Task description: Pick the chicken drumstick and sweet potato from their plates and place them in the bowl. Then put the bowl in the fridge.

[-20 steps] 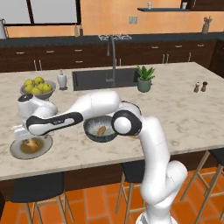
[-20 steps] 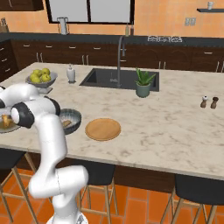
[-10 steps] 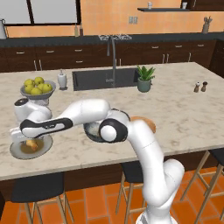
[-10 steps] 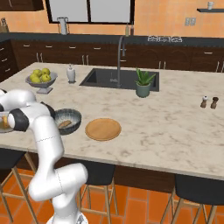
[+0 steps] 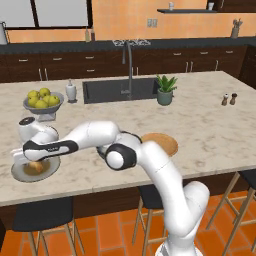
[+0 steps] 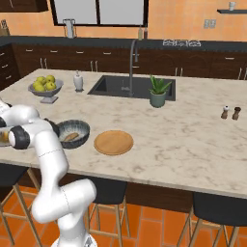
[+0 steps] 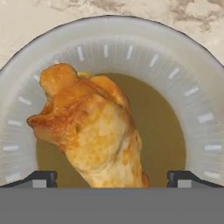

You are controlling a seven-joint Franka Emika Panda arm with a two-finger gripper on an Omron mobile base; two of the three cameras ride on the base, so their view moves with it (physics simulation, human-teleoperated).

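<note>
The chicken drumstick point(image 7: 92, 131) lies golden-brown on the brownish centre of the grey plate point(image 7: 197, 87), near the island's left front edge point(image 5: 20, 172). My gripper point(image 7: 112, 179) is open just above it, one fingertip point(image 7: 41, 178) on each side of the meat. The arm stretches left across the counter to the drumstick point(image 5: 35, 166). The dark ribbed bowl point(image 6: 72, 132) sits right of it with the brown-orange sweet potato point(image 6: 71, 136) inside. The tan plate point(image 6: 113, 142) beside the bowl is bare. The fridge is out of view.
A footed bowl of yellow-green fruit point(image 5: 43, 102) and a white bottle point(image 5: 71, 91) stand behind the grey plate. The sink point(image 5: 120, 90), a potted plant point(image 5: 165, 90) and two shakers point(image 5: 229, 99) lie further right. Stools line the island's front edge.
The arm has come down a little over the drumstick. The jaws stayed open.
</note>
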